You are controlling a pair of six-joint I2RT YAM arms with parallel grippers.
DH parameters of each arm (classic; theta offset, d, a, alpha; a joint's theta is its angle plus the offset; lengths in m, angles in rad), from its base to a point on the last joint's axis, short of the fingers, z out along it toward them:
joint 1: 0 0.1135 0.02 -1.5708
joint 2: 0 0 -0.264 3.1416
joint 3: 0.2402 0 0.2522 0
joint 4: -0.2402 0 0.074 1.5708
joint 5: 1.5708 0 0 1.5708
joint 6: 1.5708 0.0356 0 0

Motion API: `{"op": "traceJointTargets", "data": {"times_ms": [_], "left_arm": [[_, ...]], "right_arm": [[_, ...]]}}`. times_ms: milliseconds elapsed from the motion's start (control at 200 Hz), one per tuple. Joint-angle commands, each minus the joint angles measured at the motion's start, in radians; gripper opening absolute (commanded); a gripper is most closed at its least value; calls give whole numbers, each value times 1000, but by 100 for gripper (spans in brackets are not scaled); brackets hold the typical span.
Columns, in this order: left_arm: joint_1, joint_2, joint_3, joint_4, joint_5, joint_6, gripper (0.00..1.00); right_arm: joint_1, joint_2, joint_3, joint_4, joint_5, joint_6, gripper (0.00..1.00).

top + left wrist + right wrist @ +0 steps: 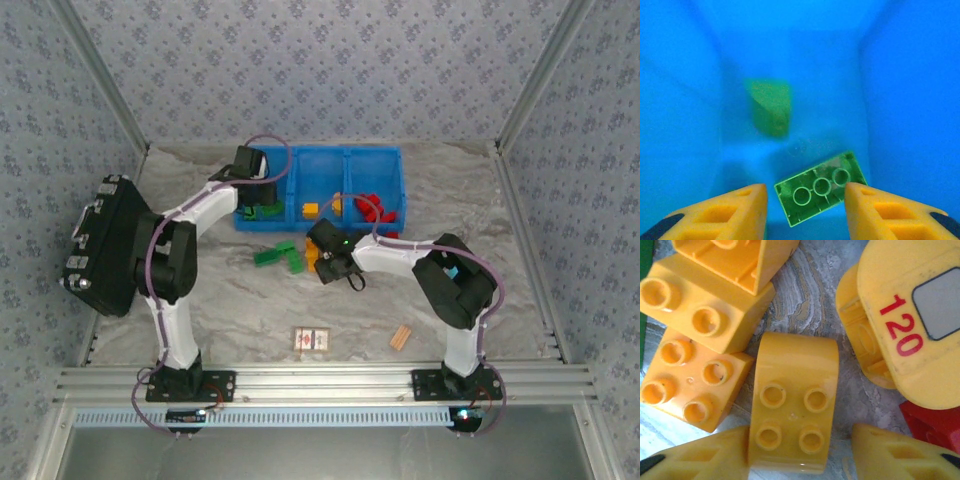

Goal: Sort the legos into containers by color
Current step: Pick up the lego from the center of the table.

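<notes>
The containers [320, 152], three joined blue bins in one long tray, are sitting toward the far side of the table [250, 300]. The black case [100, 245] is lying off the tray's left end.

The left gripper [806, 186] is hanging inside the left bin with its jaws parted a little and gripping nothing. A green lego [821, 187] is lying underside up on the bin floor just beneath them. A second, blurred green brick [771, 107] is resting farther in.

The right gripper [801, 432] is hovering just in front of the middle bin, over a heap of orange-yellow legos [695, 385] on the table. Its jaws are standing open around a rounded four-stud brick [792, 405]. One finger [705, 455] is touching the brick's edge and the other [895, 455] is standing apart from it.

A printed card [312, 340] and a wooden block [401, 337] are lying well in front of the tray.

Red legos [375, 208] are lying in the right bin and two orange bricks [311, 210] in the middle bin. Three green bricks [278, 255] are sitting on the table just before the left bin.
</notes>
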Motion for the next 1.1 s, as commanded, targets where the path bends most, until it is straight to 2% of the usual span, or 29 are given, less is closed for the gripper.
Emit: {"op": "traceJointTargets", "data": {"times_ms": [0, 155, 405, 615, 840, 950, 1095], "left_arm": [[3, 20, 42, 1, 24, -13, 46], [3, 1, 33, 7, 32, -14, 47], [2, -118, 10, -17, 29, 20, 49], [3, -288, -59, -10, 25, 45, 54], [3, -469, -176, -19, 31, 75, 55], [3, -555, -258, -28, -11, 117, 56], [6, -638, -355, -39, -124, 175, 59]], "right_arm": [[2, 30, 39, 2, -4, 17, 50], [2, 43, 66, -14, -6, 14, 45], [-1, 55, 71, -38, -6, 23, 35], [1, 53, 80, -69, -13, 24, 32], [11, 36, 134, -128, -20, 13, 27], [24, 16, 174, -181, -17, 11, 27], [41, -18, 225, -242, -10, 10, 26]]}}
